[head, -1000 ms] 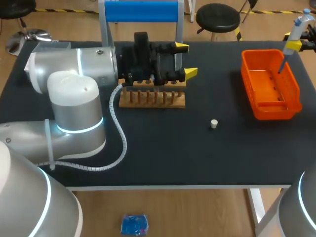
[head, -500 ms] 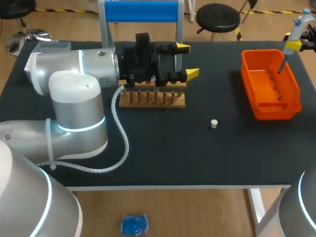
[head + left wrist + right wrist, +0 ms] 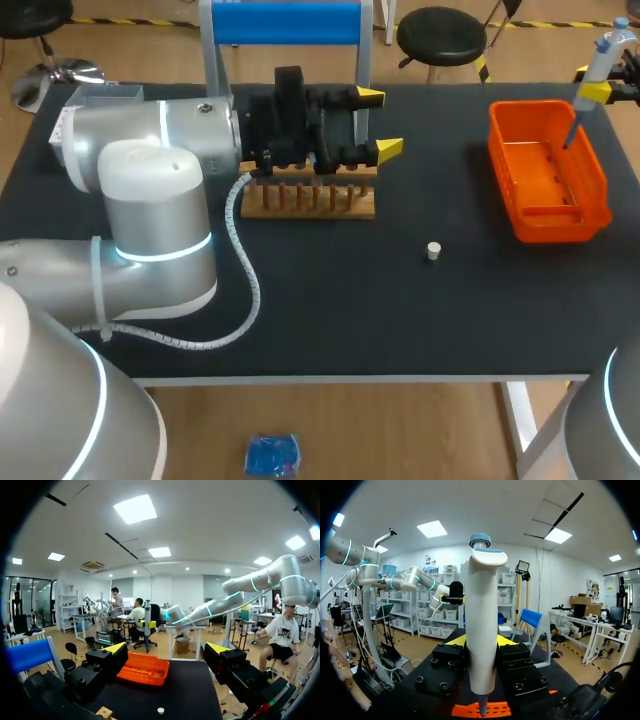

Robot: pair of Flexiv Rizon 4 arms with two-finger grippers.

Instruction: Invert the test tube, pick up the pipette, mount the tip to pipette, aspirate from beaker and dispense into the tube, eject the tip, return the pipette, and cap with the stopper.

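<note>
My left gripper (image 3: 378, 122) stands open over the back of the wooden tube rack (image 3: 310, 197), with nothing between its fingers. In the left wrist view the left gripper (image 3: 167, 650) looks across the table at the orange basket (image 3: 145, 668) and the small white stopper (image 3: 160, 710). The stopper (image 3: 433, 250) lies alone on the black mat. My right gripper (image 3: 597, 91) is shut on the grey pipette (image 3: 603, 52), held upright above the far right corner of the orange basket (image 3: 547, 170). In the right wrist view the pipette (image 3: 482, 625) stands between the right gripper's fingers (image 3: 455, 640). No test tube or beaker shows.
A blue-topped metal stand (image 3: 285, 22) rises behind the rack at the table's back edge. My left arm's bulky white links (image 3: 150, 210) and its cable cover the table's left side. The black mat lies bare between rack, stopper and basket.
My left arm has hardly moved over the rack. The right arm and the pipette have not moved.
</note>
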